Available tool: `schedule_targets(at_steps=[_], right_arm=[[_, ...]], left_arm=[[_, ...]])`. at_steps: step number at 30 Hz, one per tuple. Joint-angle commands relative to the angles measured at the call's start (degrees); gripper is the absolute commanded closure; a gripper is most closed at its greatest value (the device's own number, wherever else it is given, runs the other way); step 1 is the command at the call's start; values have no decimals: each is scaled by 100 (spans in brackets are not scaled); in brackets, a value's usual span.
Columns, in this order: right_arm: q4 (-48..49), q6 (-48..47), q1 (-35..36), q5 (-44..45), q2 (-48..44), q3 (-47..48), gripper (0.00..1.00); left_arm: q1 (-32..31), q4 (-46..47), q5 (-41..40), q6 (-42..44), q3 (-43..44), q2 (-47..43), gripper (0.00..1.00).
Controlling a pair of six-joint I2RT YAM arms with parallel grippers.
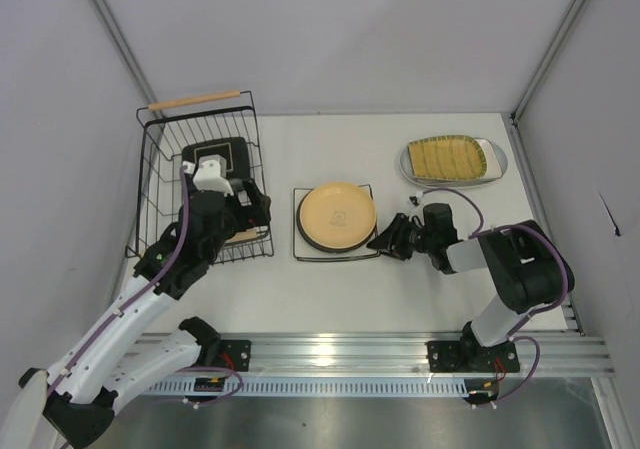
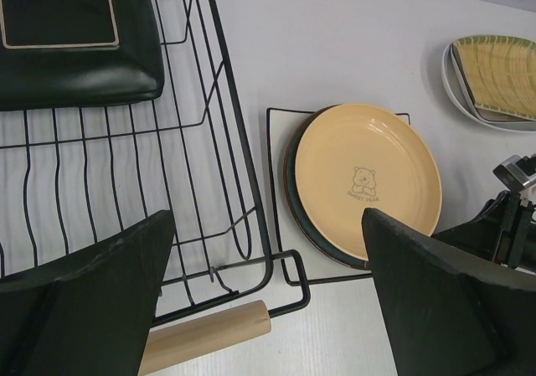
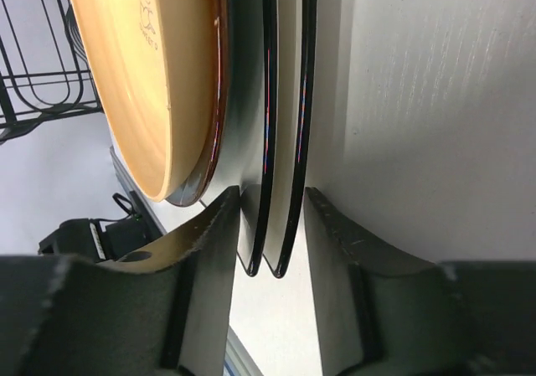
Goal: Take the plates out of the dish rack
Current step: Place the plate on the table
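We are looking first at the right gripper (image 3: 272, 193), whose dark fingers (image 3: 209, 250) are filling the bottom of its wrist view. Its jaws are standing only narrowly apart, one on each side of the black-edged rims of two white square plates (image 3: 287, 100). These plates are lying stacked on the table (image 1: 330, 139). We cannot tell whether the jaws are pinching the rims or just bracketing them. A tan round plate (image 1: 337, 216) is resting on top of that stack, with a dark round plate (image 2: 327, 254) showing under it.

The left gripper (image 2: 266, 217) is hovering over the near right corner of the dish rack (image 1: 150, 169). Its jaws are spread wide and holding nothing, above the near wooden handle (image 2: 209, 334). We are seeing one dark square plate (image 1: 225, 154) lying inside the rack at its far end. A mustard ribbed plate (image 1: 450, 157) is sitting on a pale round plate (image 1: 497, 161) at the far right of the table.
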Motion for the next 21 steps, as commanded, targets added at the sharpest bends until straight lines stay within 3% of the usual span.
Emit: schedule_targets(at_steps=[1,7,12,21], right_arm=[[-15,7,17,253,132,68,61],[116,174,-114,236,211,94,78],[-41,157,-378,236,18,50,84],[-919,-203,-1555,235,-736,-152,94]], left_arm=[[88,24,79,46,94,-98,0],[132,-29,97,55,147,-89,1],[133,-73,114,73,147,-98,0],[141,24,290,2,94,78,0]])
